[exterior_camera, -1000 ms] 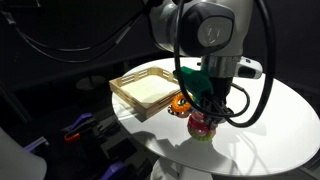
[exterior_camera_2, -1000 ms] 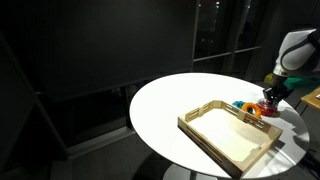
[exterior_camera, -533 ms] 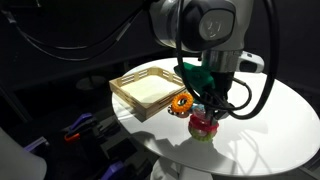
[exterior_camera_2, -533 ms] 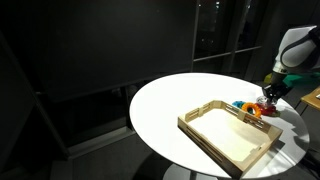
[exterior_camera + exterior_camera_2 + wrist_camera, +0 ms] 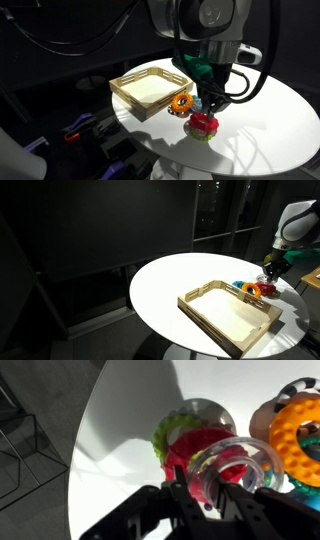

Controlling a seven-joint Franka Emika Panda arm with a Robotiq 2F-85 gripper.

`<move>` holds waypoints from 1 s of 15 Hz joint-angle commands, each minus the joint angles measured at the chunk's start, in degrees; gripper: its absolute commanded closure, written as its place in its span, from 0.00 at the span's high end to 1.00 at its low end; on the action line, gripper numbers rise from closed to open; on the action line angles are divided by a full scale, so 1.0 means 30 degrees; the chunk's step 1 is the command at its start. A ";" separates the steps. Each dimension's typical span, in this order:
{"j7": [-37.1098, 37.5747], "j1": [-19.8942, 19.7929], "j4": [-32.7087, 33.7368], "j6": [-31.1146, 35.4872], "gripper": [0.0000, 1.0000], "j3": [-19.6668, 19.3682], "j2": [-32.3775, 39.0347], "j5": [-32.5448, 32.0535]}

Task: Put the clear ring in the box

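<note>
Wrist view: the clear ring (image 5: 265, 460) sits just above the red ring (image 5: 185, 448), with the orange ring (image 5: 300, 425) close beside them on the white surface (image 5: 120, 450); the gripper (image 5: 205, 488) has its jaws drawn narrow and, as far as the glare allows, pinching the near rim of the clear ring. In an exterior view the box (image 5: 127, 102) lies near the rings, its pale floor bare. The ring looks light, stiff and hollow; its smooth transparent plastic is likely slippery. A pinch across one wall of the rim, inside to outside, seems the soundest hold; a shallow or off-centre grip may let it swing or slip out.
</note>
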 commanded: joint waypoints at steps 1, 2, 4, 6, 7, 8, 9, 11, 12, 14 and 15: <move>-0.0438 -0.0169 -0.0245 -0.1162 0.10 0.0715 -0.1312 0.0717; -0.0577 -0.0196 -0.0248 -0.1447 0.10 0.0921 -0.1527 0.0992; -0.0933 -0.0219 -0.0344 -0.1889 0.10 0.1361 -0.2046 0.1668; -0.1337 -0.0250 -0.0391 -0.2314 0.09 0.1697 -0.2494 0.2324; -0.1517 -0.0261 -0.0391 -0.2511 0.09 0.1806 -0.2675 0.2597; -0.1697 -0.0294 -0.0395 -0.2729 0.09 0.1873 -0.2857 0.2841; -0.0890 -0.0094 -0.0066 -0.2123 0.28 0.1696 -0.1998 0.2160; -0.1021 -0.0096 -0.0094 -0.2362 0.28 0.1774 -0.2289 0.2353; -0.1045 -0.0102 -0.0113 -0.2393 0.28 0.1776 -0.2352 0.2362; -0.1083 -0.0122 -0.0139 -0.2398 0.28 0.1773 -0.2367 0.2363; -0.1092 -0.0123 -0.0147 -0.2398 0.28 0.1773 -0.2367 0.2363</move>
